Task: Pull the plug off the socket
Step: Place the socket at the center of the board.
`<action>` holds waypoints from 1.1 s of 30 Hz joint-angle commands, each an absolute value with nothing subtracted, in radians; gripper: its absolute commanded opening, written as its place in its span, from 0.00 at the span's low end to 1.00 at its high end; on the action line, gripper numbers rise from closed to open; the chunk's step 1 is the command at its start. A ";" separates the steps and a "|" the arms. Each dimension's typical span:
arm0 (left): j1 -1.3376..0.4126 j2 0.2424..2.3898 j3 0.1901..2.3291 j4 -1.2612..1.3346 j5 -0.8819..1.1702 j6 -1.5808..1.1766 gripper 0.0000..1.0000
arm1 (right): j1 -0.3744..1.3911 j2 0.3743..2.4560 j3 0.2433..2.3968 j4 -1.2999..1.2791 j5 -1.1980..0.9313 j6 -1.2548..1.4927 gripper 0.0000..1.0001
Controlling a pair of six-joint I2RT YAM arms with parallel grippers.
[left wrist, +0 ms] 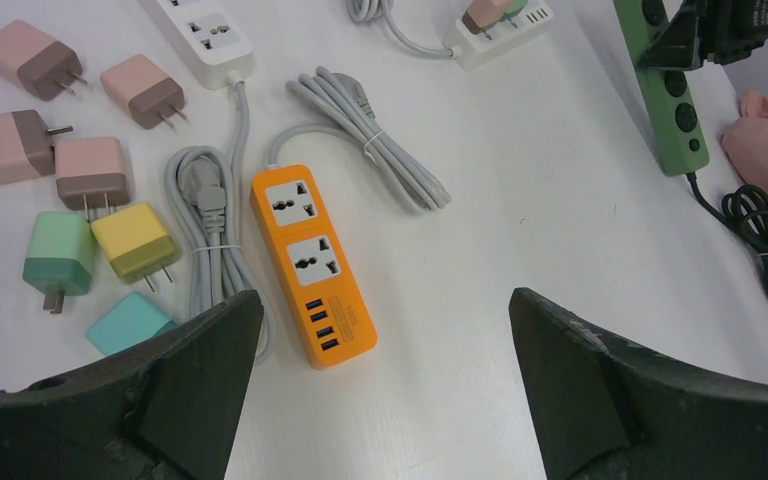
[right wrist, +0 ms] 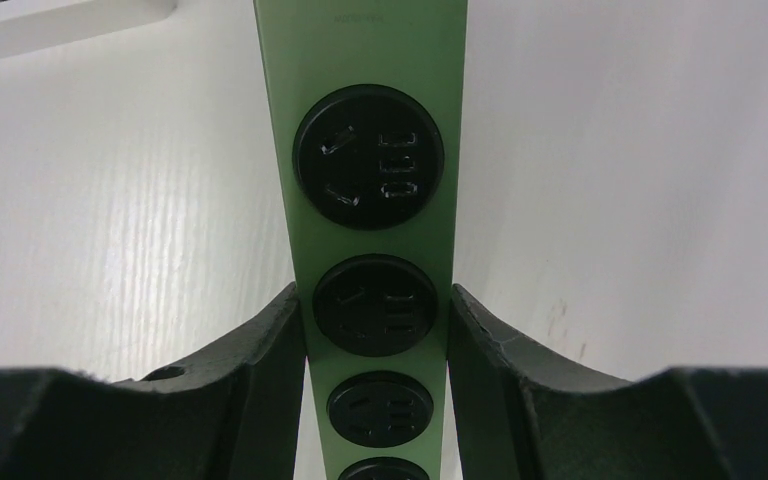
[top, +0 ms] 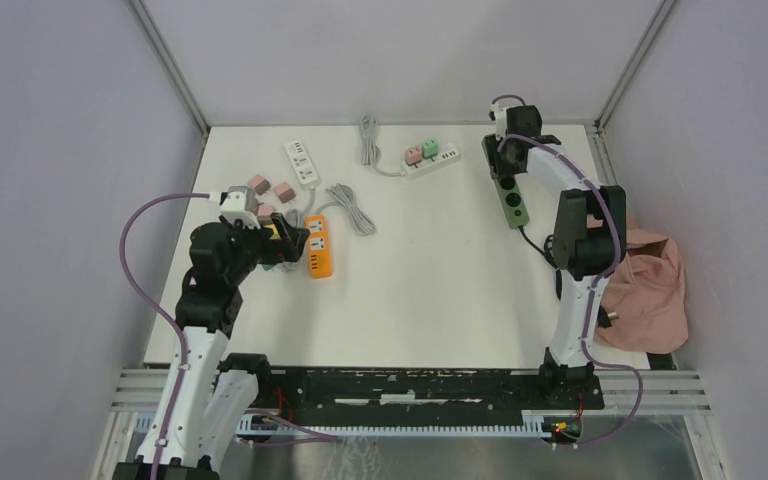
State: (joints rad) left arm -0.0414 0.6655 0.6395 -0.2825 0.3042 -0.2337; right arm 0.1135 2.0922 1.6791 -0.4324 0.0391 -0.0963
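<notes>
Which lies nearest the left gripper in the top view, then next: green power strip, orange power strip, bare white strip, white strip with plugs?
1. The orange power strip, right beside the left gripper.
2. The bare white strip, farther back on the left.
3. The white strip with plugs, back centre.
4. The green power strip, far right.

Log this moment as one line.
left pincer: open, by orange strip | right pincer: shut on green strip | plugs in white strip: not yet pulled

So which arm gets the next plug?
Probably right. The right claw grips the green strip, beside the white strip with two plugs in. The left claw hangs open by the plugless orange strip, farther off.
</notes>
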 commanded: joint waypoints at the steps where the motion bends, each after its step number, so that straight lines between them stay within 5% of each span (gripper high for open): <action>1: -0.039 0.659 0.650 -0.258 0.308 -0.196 0.99 | 0.092 2.151 1.794 -0.445 0.076 -0.020 0.16; 6: -0.040 0.671 0.653 -0.255 0.316 -0.196 0.99 | 0.069 2.208 1.821 -0.470 0.047 -0.021 0.24; 16: -0.040 0.683 0.653 -0.255 0.325 -0.199 0.99 | 0.058 2.228 1.860 -0.513 -0.013 -0.018 0.63; 27: -0.039 0.681 0.652 -0.254 0.324 -0.202 0.99 | 0.055 2.070 1.783 -0.510 -0.138 -0.025 0.67; 33: -0.040 0.687 0.652 -0.251 0.333 -0.204 0.99 | 0.055 1.917 1.720 -0.567 -0.443 -0.189 0.72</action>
State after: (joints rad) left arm -0.0414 0.6872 0.6395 -0.2821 0.3149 -0.2337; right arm 0.0566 2.0724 1.7351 -0.5564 -0.1997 -0.0734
